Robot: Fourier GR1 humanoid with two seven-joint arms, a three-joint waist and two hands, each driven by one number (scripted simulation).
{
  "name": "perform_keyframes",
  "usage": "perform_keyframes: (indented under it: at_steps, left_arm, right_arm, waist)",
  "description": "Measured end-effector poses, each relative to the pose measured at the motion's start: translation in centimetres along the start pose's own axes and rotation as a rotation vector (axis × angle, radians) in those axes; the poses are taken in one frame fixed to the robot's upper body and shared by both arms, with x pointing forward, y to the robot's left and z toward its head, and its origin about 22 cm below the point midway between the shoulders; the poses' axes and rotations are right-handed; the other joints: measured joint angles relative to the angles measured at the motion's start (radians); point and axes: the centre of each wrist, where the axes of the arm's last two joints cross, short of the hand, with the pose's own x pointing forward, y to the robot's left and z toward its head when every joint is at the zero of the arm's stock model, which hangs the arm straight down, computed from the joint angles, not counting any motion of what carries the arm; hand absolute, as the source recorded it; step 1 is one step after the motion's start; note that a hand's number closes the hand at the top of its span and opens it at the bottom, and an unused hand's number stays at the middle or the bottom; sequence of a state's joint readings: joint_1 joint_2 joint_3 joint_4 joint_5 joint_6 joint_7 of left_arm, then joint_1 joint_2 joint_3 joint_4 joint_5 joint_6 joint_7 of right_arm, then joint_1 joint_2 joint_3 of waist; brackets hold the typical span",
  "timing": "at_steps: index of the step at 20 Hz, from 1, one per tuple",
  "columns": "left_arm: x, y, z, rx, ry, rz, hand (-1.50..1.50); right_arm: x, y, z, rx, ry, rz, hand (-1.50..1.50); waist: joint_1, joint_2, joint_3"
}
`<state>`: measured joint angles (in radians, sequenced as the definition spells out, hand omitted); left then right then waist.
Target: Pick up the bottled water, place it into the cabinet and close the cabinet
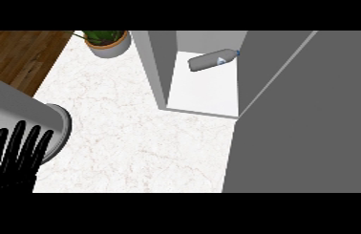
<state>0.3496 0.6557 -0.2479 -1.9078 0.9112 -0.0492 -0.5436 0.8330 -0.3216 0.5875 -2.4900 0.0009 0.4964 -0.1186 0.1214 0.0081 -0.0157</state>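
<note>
A potted plant [107, 41] is sitting at the far edge of the white marble counter [134, 142], its green leaves spreading over the grey pot's rim. Wooden flooring [26, 56] is showing beyond the counter's left edge.

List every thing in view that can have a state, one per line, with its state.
Bottled water: lying on its side inside the cabinet, held by no hand.
Cabinet: open.
Cabinet door: swung out, not closed.
Left hand: open, fingers straight, at the lower left, holding nothing.
Right hand: not in view.
Potted plant: upright on the counter, left of the cabinet.
</note>
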Motion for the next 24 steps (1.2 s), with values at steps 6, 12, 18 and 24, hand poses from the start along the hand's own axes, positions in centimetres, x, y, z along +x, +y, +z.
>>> perform_keyframes:
  at_steps: [6,12,18,24]
  left_arm:
    - [0.9,0.5,-0.1,-0.050,0.012,0.006,-1.50]
    - [1.5,1.0,-0.2,-0.085,0.022,0.002,-1.50]
    - [2.0,1.4,-0.7,-0.116,0.032,-0.003,-1.50]
    - [2.4,1.9,-1.0,-0.120,0.033,-0.010,-1.50]
  right_arm:
    - [0.2,-0.6,-1.1,0.040,-0.002,0.046,1.50]
    - [0.5,-1.3,-2.1,0.095,-0.006,0.098,1.50]
    - [1.1,-2.5,-3.1,0.221,-0.002,0.204,1.50]
    - [1.7,-2.9,-4.3,0.303,0.003,0.273,1.50]
  waist:
    - [0.047,0.013,-0.001]
    - [0.090,0.019,-0.004]
    - [0.132,0.020,-0.010]
    - [0.136,0.021,-0.011]
